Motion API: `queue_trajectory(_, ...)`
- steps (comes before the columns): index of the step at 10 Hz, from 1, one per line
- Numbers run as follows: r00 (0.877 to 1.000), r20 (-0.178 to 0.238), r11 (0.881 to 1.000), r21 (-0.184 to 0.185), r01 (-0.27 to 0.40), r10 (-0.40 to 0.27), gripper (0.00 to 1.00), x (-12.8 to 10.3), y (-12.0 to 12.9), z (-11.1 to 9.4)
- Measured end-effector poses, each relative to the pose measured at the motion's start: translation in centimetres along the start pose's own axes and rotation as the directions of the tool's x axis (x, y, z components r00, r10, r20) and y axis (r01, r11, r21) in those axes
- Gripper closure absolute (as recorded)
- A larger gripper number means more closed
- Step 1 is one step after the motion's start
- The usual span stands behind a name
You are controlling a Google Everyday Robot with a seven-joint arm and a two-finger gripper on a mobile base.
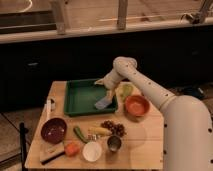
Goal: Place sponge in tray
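The dark green tray (80,98) with a raised rim sits at the back of the wooden table. The pale blue-grey sponge (103,103) is at the tray's right side, tilted, just under my gripper (108,94). The gripper hangs over the tray's right part from the white arm (150,87) that reaches in from the right. I cannot tell whether the sponge rests on the tray floor or hangs from the gripper.
An orange bowl (137,105) stands right of the tray, a maroon bowl (53,130) at front left. Grapes (114,127), a banana (99,131), a green vegetable (80,134), a white cup (92,150), a metal cup (114,143) and a tan block (52,154) lie in front.
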Motion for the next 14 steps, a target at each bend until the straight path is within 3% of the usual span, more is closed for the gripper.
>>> queue_trajectory(14,1.000,0.009,1.000,-0.007,0.010,-0.009,0.20,-0.09,0.00,0.24)
